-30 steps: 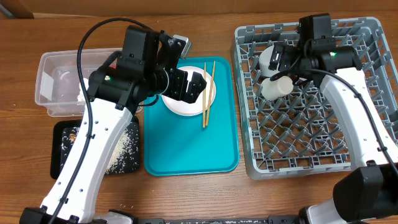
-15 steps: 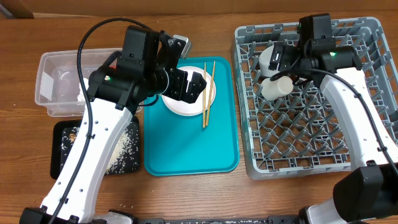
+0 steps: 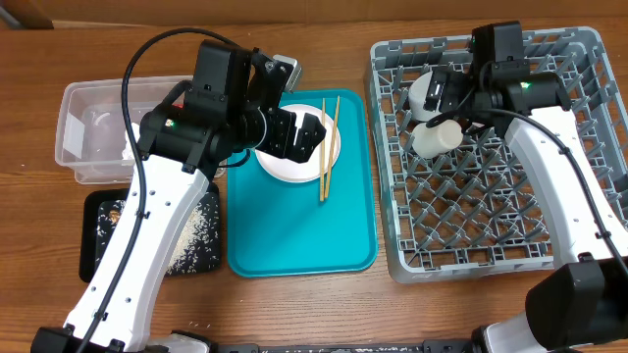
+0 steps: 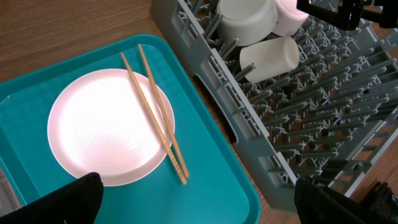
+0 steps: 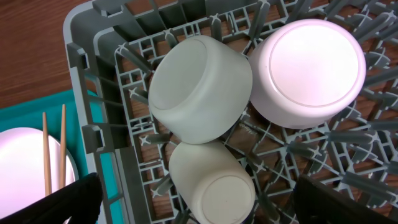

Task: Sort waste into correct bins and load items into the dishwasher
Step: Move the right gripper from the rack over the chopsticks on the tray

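Observation:
A pale pink plate (image 3: 285, 167) lies on the teal tray, with two chopsticks (image 3: 327, 147) across its right edge. My left gripper (image 3: 300, 131) hovers over the plate, open and empty. In the left wrist view (image 4: 199, 211) the plate (image 4: 102, 127) and chopsticks (image 4: 155, 115) lie ahead of its fingers. The grey dish rack (image 3: 491, 206) holds an upturned grey bowl (image 5: 199, 87), a pink bowl (image 5: 308, 68) and a white cup (image 5: 214, 183) on its side. My right gripper (image 3: 446, 98) hangs open and empty over them, above the cup in its wrist view (image 5: 199, 208).
The teal tray (image 3: 294, 230) sits mid-table. A clear tub (image 3: 93, 132) stands at the far left, partly hidden by my left arm. A black tray (image 3: 191, 240) with rice-like crumbs lies in front of it. The dish rack's wall (image 4: 205, 81) runs close along the teal tray's right edge.

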You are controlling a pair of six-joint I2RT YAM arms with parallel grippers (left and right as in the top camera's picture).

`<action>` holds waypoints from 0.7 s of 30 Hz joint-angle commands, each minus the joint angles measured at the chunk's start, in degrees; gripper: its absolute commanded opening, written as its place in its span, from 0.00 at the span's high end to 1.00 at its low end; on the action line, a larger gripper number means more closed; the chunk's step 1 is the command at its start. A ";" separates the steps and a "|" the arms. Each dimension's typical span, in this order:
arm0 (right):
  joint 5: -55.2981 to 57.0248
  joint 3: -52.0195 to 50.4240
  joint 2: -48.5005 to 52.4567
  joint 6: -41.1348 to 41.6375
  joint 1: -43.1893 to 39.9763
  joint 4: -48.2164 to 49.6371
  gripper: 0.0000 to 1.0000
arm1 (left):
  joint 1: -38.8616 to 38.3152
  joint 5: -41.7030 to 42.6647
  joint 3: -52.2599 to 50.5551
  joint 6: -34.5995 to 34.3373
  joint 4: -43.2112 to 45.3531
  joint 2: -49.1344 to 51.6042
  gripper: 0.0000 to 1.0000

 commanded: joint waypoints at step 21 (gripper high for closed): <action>-31.87 0.20 -0.31 0.02 0.02 5.46 0.00 | 0.24 -0.17 0.92 1.27 1.75 -0.44 0.00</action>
